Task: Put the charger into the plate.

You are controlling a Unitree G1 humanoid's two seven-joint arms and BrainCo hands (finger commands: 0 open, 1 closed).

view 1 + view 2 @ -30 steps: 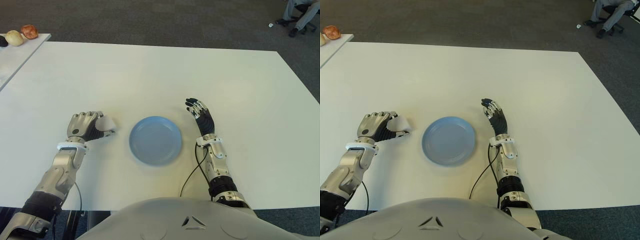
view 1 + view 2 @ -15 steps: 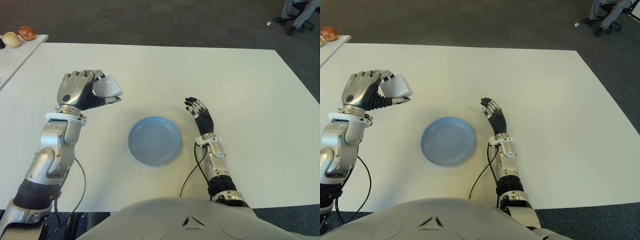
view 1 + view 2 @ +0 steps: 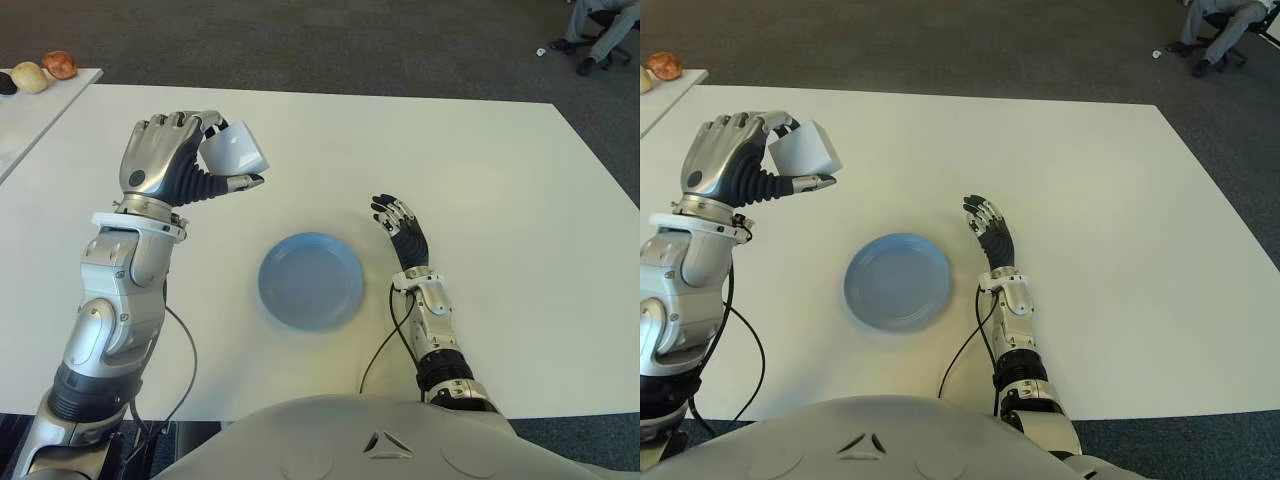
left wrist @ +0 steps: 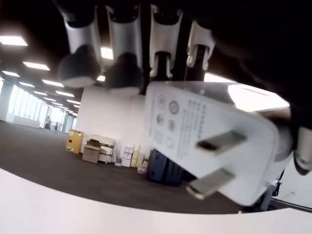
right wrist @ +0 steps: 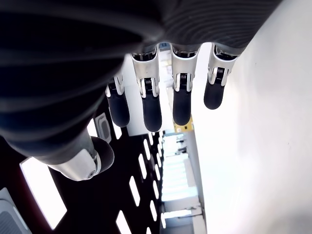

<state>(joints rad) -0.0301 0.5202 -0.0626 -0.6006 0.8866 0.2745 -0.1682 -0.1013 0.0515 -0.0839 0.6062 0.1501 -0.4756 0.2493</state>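
My left hand is raised high above the white table, to the left of and beyond the plate, with its fingers curled around a white cube-shaped charger. In the left wrist view the charger shows two metal prongs sticking out, held between my fingers and thumb. The light blue plate lies on the table in front of me with nothing in it. My right hand shows just right of the plate, fingers extended and holding nothing.
A second white table stands at the far left with a few round food items on it. A seated person's legs show at the far right on the dark carpet.
My left hand has lifted the charger from the table left of the plate, rising and shifting a little towards the plate. The right hand has not moved.
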